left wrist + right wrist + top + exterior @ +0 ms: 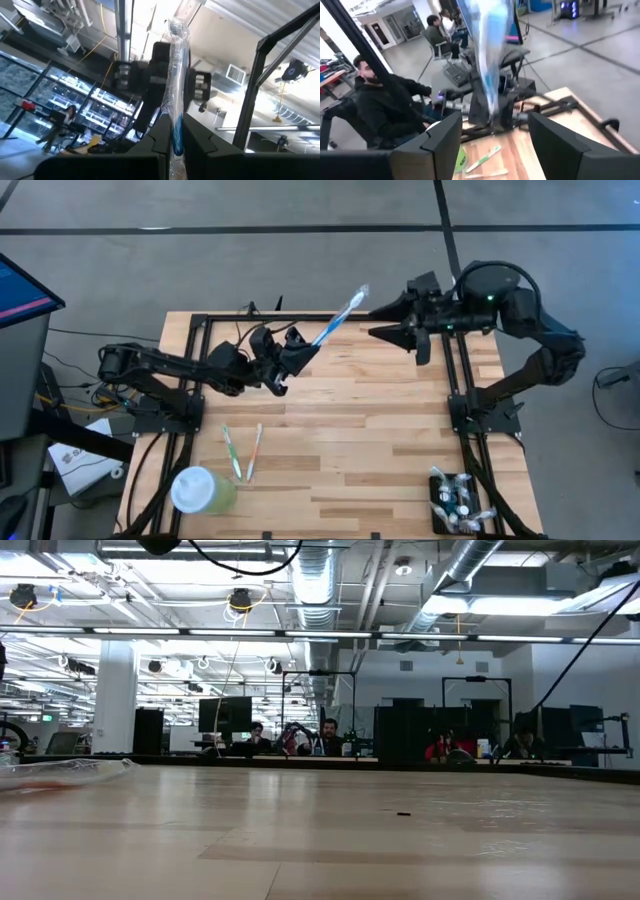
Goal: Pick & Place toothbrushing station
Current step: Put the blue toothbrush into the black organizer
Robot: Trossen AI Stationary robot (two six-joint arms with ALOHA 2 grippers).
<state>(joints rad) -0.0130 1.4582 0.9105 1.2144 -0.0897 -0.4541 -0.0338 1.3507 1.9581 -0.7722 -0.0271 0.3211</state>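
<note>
Still early: your left gripper pinches a wrapped blue toothbrush aloft, right gripper jaws spread facing it, station waiting at the worktop's corner, two toothbrushes left.

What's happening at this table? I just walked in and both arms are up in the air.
The left end effector is shut on a wrapped blue toothbrush, holding it up off the table and angled toward the right end effector, which faces it with its jaws open, not touching it. Two more toothbrushes lie on the table near a pale green cup. A black holder sits at the opposite near corner.
</note>
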